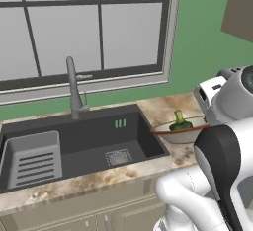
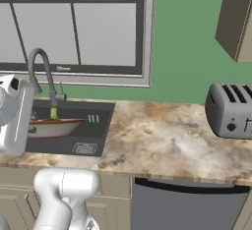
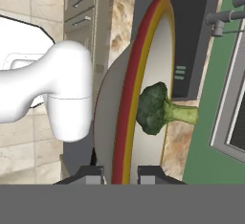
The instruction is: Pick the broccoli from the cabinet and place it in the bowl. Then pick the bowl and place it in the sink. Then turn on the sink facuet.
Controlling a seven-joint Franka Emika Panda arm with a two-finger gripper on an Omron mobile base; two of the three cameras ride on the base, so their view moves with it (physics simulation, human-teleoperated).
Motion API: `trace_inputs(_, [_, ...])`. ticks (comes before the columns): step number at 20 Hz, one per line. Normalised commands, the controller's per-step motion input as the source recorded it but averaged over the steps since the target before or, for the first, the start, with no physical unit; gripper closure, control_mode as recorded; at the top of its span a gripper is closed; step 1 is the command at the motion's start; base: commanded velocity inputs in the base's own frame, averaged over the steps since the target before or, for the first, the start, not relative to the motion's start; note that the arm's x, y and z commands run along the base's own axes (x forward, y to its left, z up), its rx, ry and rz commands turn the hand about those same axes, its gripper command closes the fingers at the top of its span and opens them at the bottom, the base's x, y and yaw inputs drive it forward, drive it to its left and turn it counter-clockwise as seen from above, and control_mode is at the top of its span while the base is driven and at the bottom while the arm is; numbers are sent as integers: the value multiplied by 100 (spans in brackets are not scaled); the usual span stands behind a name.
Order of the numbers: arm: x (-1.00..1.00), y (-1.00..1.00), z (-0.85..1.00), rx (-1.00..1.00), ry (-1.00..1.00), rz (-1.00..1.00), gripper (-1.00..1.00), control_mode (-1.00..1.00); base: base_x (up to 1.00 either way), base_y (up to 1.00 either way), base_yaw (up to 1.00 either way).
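Landmark: sink [image 1: 99, 141], dark basin set into the marbled counter [image 1: 168, 109] under the window [image 1: 84, 22].

- Left end of sink: ribbed grey rack insert [image 1: 34, 161] sits inside the basin.
- Behind the sink, left of centre: faucet [image 1: 74, 89], upright neck, small lever on its side. Nothing coming out of the spout.
- Sink floor, right of the rack: square drain grate [image 1: 118, 157].
- Right edge of sink: bowl [image 1: 180, 134] is off the counter, roughly level. In the left base view it sits just right of the sink's right rim; in the right base view it reads as over the basin's near side, in front of the faucet. Can't settle which from these angles.
- Broccoli [image 1: 179, 122] is inside the bowl, stalk sticking up, floret down on the bowl's inner face. Hand view confirms the floret against the bowl's inside.
- Gripper [image 3: 120, 174]: narrow, pinched on the bowl's rim; one fingertip on the outer wall, the other on the inner side.
- Well right of the sink on the counter: grey toaster [image 2: 230, 110].
- Above that, upper right on the green wall: cabinet [image 2: 236, 17], corner visible.
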Motion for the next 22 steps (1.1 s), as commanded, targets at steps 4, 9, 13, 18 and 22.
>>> trace_inputs(4, [0, 0, 0, 0, 0, 0, 100, 100, 37, 0, 4])
trace_inputs(9, [0, 0, 0, 0, 0, 0, 100, 100, 48, 0, 0])
trace_inputs(13, [0, 0, 0, 0, 0, 0, 100, 100, 26, 0, 0])
trace_inputs(18, [0, 0, 0, 0, 0, 0, 100, 100, 11, 0, 0])
trace_inputs(22, [0, 0, 0, 0, 0, 0, 100, 100, 15, 0, 0])
